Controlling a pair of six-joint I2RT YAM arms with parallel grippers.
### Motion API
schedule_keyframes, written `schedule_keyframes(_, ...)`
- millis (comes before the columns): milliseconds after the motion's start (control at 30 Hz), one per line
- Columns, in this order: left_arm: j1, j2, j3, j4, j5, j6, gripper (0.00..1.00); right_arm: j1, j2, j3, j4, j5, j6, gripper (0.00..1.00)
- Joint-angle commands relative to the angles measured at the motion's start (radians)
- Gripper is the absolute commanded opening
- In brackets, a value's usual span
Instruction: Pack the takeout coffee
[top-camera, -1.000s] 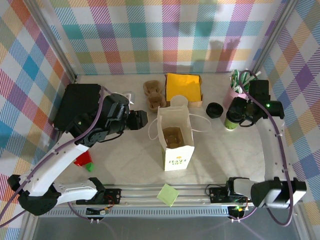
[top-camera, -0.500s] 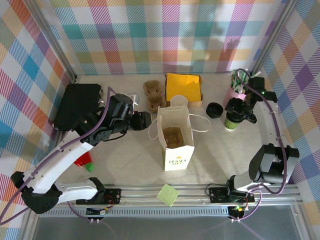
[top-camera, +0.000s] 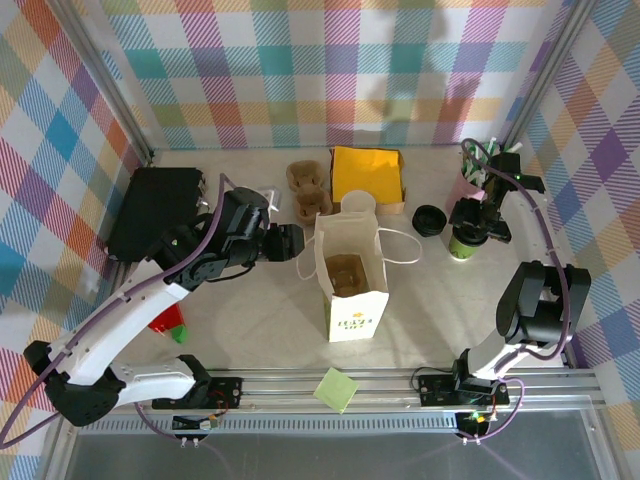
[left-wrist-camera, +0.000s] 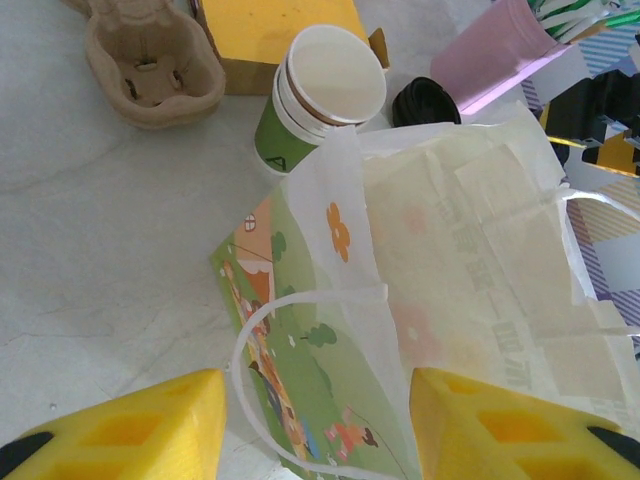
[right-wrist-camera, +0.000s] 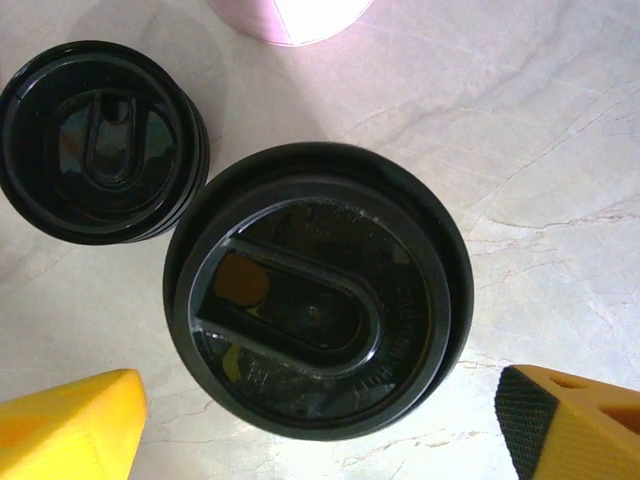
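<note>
Right gripper (right-wrist-camera: 318, 418) vertical above takeout coffee (top-camera: 461, 244), jaws wide apart flanking glossy round black lid (right-wrist-camera: 315, 300); left gripper (left-wrist-camera: 318, 430) beside thin crinkled paper bag (left-wrist-camera: 470, 270), jaws apart.

**Pastel plaid around cream marble**

The walls (top-camera: 300, 70) are plaid in pink, blue, yellow and green; the tabletop (top-camera: 250, 310) is cream with grey veins. The paper bag (top-camera: 357, 318) is white with a green and orange picture. The coffee cup (top-camera: 459, 247) has a green band and black lid. The napkins (top-camera: 367, 175) are yellow, the tray (left-wrist-camera: 195, 80) brown, the cup of sticks (left-wrist-camera: 495, 50) pink. The left tool (left-wrist-camera: 316, 420) and right tool (right-wrist-camera: 320, 420) have yellow fingers (left-wrist-camera: 120, 435).
</note>
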Motion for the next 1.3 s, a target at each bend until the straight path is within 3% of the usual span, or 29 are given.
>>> schedule_keyframes(0,0.011,0.001,-0.01,0.017,0.004,0.021,0.51,-0.008,0.034,0.036,-0.002,0.02,-0.029,0.9)
schedule_keyframes(233,0.014,0.0,-0.018,0.017,0.005,0.022,0.52,-0.008,0.068,0.048,-0.001,0.006,-0.029,0.82)
schedule_keyframes(667,0.021,0.007,-0.018,0.017,0.012,0.023,0.52,-0.008,0.092,0.066,-0.019,0.005,-0.04,0.85)
schedule_keyframes(1267,0.03,0.016,-0.018,0.017,0.02,0.021,0.53,0.002,0.144,0.074,-0.055,-0.005,-0.031,0.78)
